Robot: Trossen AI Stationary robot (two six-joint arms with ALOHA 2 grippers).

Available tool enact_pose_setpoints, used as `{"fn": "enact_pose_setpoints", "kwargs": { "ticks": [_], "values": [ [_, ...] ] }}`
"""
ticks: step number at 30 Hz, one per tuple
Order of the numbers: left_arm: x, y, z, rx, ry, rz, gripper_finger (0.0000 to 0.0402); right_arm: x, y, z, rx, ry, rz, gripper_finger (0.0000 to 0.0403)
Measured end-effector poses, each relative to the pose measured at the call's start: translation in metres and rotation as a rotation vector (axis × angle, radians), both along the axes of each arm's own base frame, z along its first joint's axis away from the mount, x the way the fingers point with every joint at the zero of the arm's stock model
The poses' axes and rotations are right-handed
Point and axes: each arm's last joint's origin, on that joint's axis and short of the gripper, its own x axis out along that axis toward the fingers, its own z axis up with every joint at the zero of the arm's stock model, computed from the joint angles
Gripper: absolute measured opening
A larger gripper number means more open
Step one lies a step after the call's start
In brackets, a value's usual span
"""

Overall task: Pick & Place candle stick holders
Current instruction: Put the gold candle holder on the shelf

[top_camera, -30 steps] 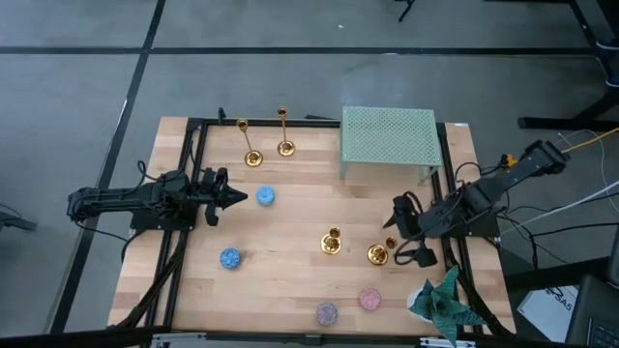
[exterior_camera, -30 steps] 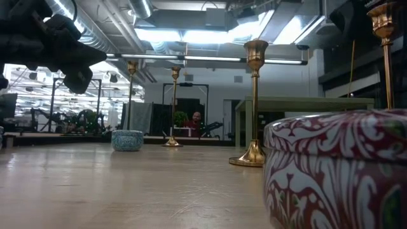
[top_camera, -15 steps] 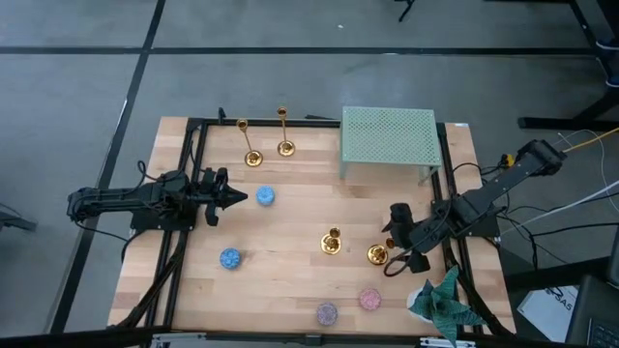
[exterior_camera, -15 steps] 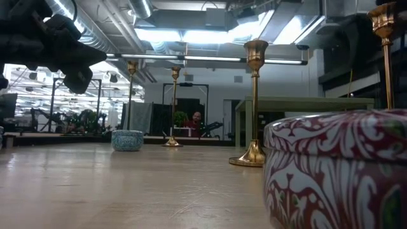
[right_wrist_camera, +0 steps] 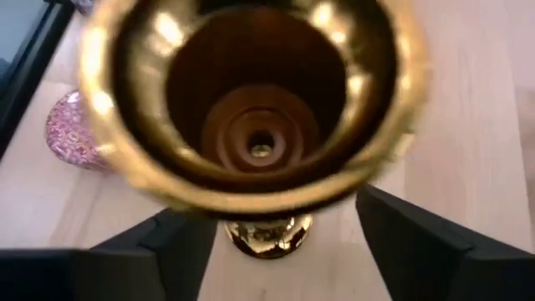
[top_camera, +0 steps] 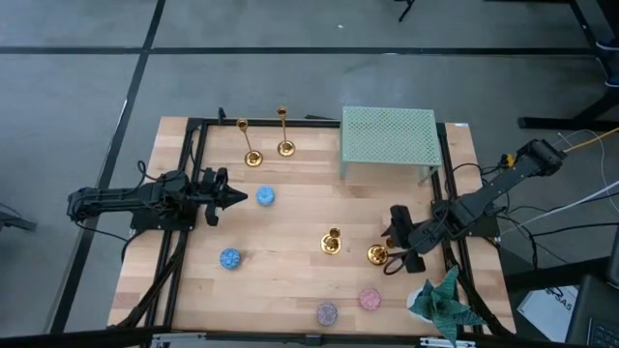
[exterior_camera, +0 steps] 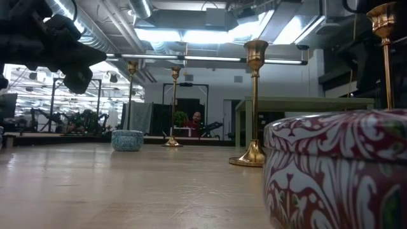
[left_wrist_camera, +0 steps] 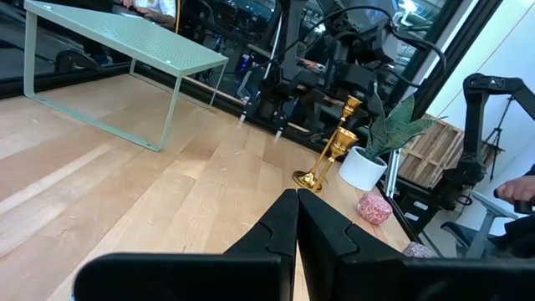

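Hanging directly over the upright candle stick holder (top_camera: 377,254) near the table's (top_camera: 290,222) right edge, the right gripper (top_camera: 397,251) stands open, its fingers (right_wrist_camera: 422,238) straddling the vertical stem, gripping nothing yet; the left gripper (top_camera: 235,197) waits closed, well apart.

My overhead camera looks straight down on the whole pale wooden slatted table (top_camera: 290,232). My low one sits at tabletop height, facing across it into the room. My left wrist camera looks across at the green mesh metal stand (left_wrist_camera: 125,50). My right wrist camera peers closely down a shiny gold candlestick cup (right_wrist_camera: 251,100).
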Motion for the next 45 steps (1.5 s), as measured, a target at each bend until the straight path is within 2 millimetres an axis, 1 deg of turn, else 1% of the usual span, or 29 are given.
{"fn": "enact_pose_setpoints", "kwargs": {
  "ticks": [14,17,23,29,31,33,36,40,45],
  "values": [
    [0.0,0.0,0.0,0.0,0.0,0.0,0.0006,0.0,0.003,0.001,0.008,-0.02,0.015,0.0122],
    [0.0,0.0,0.0,0.0,0.0,0.0,0.0006,0.0,0.003,0.001,0.009,-0.021,0.015,0.0099],
    [0.0,0.0,0.0,0.0,0.0,0.0,0.0006,0.0,0.003,0.002,0.013,-0.023,0.012,0.0068],
    [0.0,0.0,0.0,0.0,0.0,0.0,0.0006,0.001,0.004,0.003,0.026,-0.039,0.013,0.0015],
    [0.0,0.0,0.0,0.0,0.0,0.0,0.0006,0.0,0.003,0.005,0.038,-0.048,0.014,0.0013],
    [0.0,0.0,0.0,0.0,0.0,0.0,0.0006,0.001,0.001,0.009,0.052,-0.058,-0.001,0.0019],
    [0.0,0.0,0.0,0.0,0.0,0.0,0.0006,0.002,-0.003,0.019,0.087,-0.089,-0.036,0.0018],
    [0.0,0.0,0.0,0.0,0.001,0.0,0.0006,0.001,-0.012,0.037,0.107,-0.099,-0.066,0.0012],
    [0.0,0.0,0.0,0.0,0.001,0.0,0.0006,-0.003,-0.03,0.065,0.103,-0.098,-0.143,0.0012]
  ]
}}
